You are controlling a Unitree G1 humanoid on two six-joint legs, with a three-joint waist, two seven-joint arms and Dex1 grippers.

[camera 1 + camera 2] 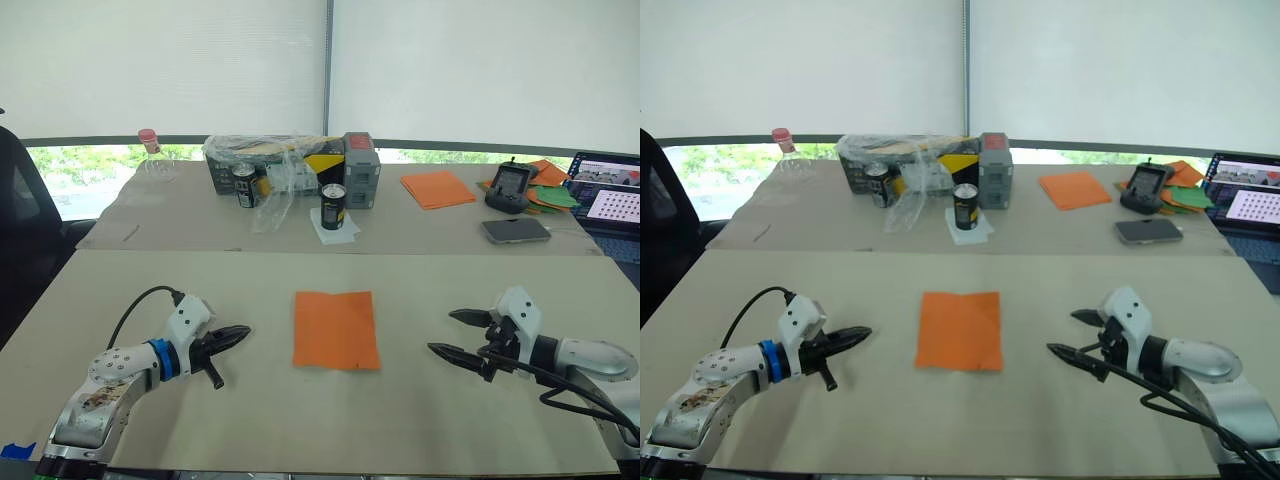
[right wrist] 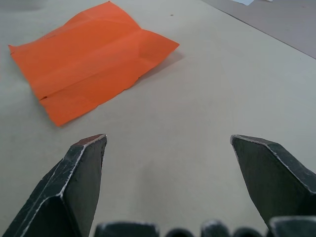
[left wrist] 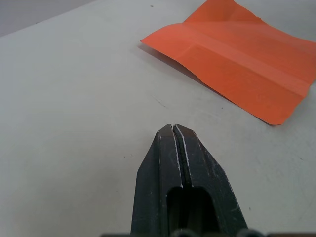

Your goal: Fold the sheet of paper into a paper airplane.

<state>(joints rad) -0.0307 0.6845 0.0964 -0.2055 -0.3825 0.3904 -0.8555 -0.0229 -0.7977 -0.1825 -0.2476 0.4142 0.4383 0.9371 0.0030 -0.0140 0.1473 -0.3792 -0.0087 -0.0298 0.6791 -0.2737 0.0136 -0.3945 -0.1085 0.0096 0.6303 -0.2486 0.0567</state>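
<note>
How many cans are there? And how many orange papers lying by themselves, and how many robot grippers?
Cans: 2, the nearer can and the farther can
Orange papers lying alone: 2, the sheet of paper and the spare orange paper behind it
Grippers: 2, the left gripper, shut, and the right gripper, open
Total: 6

Pale beige surface (image 1: 420,420) in the foreground, second surface (image 1: 180,225) butted behind at 12 o'clock, white roller blinds (image 1: 160,60) above a strip of daylit window (image 1: 70,165), black chair (image 1: 20,190) at 9 o'clock
</note>
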